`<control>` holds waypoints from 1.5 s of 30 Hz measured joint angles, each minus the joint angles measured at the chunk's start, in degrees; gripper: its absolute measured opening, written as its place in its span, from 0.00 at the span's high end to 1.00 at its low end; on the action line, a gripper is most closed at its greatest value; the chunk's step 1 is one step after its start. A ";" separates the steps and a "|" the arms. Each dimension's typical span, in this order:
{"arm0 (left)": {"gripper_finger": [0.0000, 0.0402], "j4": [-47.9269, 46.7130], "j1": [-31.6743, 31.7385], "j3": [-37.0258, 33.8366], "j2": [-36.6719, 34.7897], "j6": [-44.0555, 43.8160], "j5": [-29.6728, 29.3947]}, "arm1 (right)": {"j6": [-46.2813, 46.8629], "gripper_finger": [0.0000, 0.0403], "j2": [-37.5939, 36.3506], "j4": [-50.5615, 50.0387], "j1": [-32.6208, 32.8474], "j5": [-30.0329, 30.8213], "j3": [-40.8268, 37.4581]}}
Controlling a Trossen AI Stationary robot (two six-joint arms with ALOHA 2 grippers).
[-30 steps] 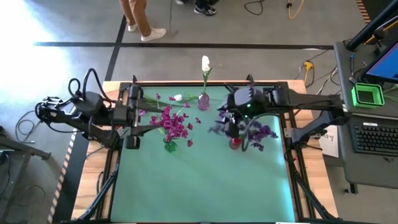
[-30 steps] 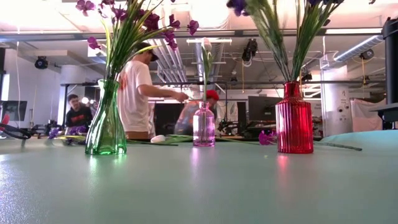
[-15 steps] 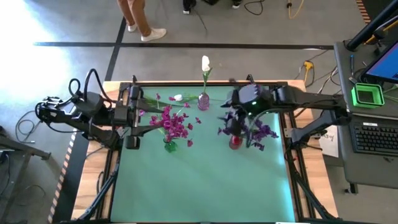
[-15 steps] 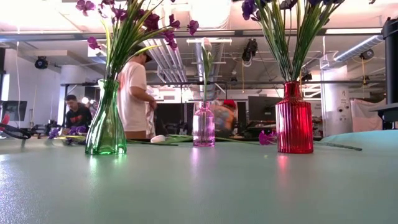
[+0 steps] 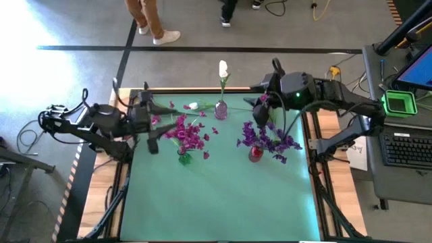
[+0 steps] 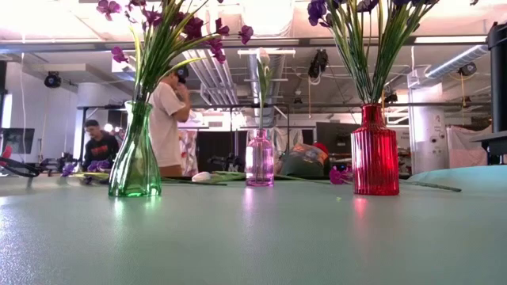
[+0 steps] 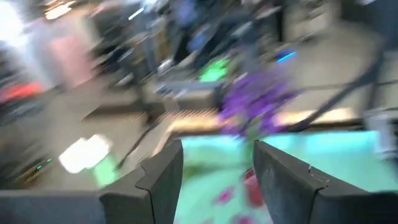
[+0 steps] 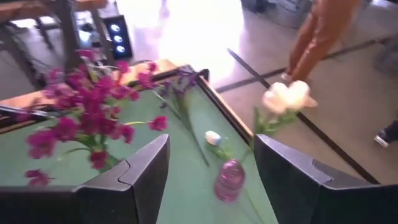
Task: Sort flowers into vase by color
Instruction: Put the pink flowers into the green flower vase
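Observation:
Three vases stand on the green table. A green vase (image 5: 184, 159) holds magenta-pink flowers (image 5: 189, 133). A pink vase (image 5: 221, 109) holds one white flower (image 5: 223, 68). A red vase (image 5: 255, 154) holds purple flowers (image 5: 270, 140). A loose white bud (image 5: 194, 106) and a purple flower (image 8: 180, 79) lie flat on the table near the far edge. My left gripper (image 5: 152, 143) hovers open left of the magenta flowers, with nothing between its fingers (image 7: 163, 171). My right gripper (image 5: 262, 115) hangs open high over the far right and is empty too.
Black frame rails (image 5: 125, 177) run along the table's left and right sides. A desk with a keyboard (image 5: 405, 148) stands to the right. People (image 6: 168, 119) move in the room behind the far edge. The near half of the table (image 5: 216, 202) is bare green mat.
My right gripper has risen from just above the purple flowers and drawn back toward the table's far right corner, staying open. The purple flowers stay in the red vase. My left gripper has turned at the wrist while keeping its place.

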 joint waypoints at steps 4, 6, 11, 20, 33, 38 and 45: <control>0.55 -8.53 0.05 0.00 -0.03 -5.61 -11.36 | 1.69 0.44 1.34 -6.28 -3.41 0.03 3.48; 0.55 -11.28 0.04 0.00 -0.07 -8.03 -12.41 | 2.87 0.44 1.99 -9.75 -5.48 0.04 4.72; 0.55 -12.49 0.00 0.00 -0.25 -9.90 -12.37 | 6.16 0.44 2.97 -17.81 -12.87 0.46 6.33; 0.55 -12.92 0.00 1.63 -0.72 -9.88 -11.96 | 8.53 0.44 3.08 -22.24 -30.15 -5.20 -1.00; 0.55 -13.32 -0.02 2.01 -0.87 -9.70 -7.36 | 9.34 0.31 3.13 -18.93 -41.46 -13.05 -21.09; 0.55 -13.31 -0.07 2.01 -1.04 -9.20 -7.36 | 9.46 0.25 3.04 -14.96 -41.49 -18.43 -30.34; 0.55 -13.30 -0.24 2.01 -1.72 -9.03 -7.34 | 9.52 0.21 2.86 -4.19 -41.86 -22.61 -43.75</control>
